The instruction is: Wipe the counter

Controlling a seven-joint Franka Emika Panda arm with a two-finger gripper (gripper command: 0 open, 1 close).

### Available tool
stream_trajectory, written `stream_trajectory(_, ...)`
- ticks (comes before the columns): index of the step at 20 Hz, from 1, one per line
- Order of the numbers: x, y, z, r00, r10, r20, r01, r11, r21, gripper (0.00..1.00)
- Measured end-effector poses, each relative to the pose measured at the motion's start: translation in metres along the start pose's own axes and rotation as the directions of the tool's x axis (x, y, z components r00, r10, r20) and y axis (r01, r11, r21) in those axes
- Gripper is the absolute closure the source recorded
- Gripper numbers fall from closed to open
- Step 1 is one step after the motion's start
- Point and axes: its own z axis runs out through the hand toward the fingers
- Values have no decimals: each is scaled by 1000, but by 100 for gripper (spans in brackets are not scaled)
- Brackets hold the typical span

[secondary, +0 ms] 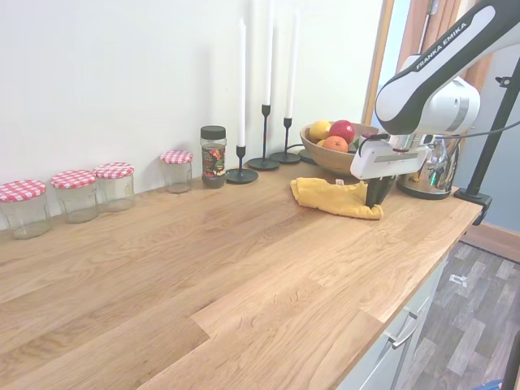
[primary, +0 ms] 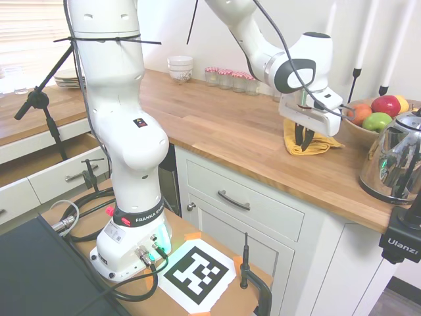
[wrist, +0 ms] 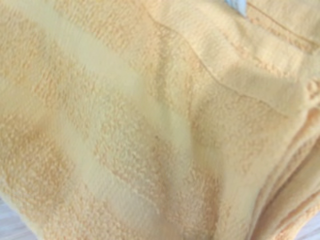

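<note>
My gripper (primary: 304, 139) stands on the yellow cloth (secondary: 331, 197), fingers close together and pinching its folds. Cloth lies on the counter (secondary: 244, 268), just beside the fruit bowl (secondary: 323, 156).

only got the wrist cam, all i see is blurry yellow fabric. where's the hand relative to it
Observer: The hand is down at the near edge of a crumpled yellow cloth that lies on the counter.
Operator: is the cloth gripped
Observer: The fingertips are on the cloth and close together, but neither outside view shows whether fabric is pinched.
Operator: anything close by i could hit
Observer: A wooden fruit bowl sits just behind the cloth, toward the wall, and a shiny kettle stands beside it at the counter's end.
Operator: which way is open for wiping
Observer: The long stretch toward the checked-lid jars is bare wood; they stand back along the wall.
</note>
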Motion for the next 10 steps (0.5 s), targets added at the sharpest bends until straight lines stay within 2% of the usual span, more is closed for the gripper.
stream_trajectory(6, 1, 2, 0, 1000, 2, 2, -2, 1000, 6, 100)
stream_trajectory(10, -15, -12, 2, 999, -38, -5, 38, 999, 12, 100)
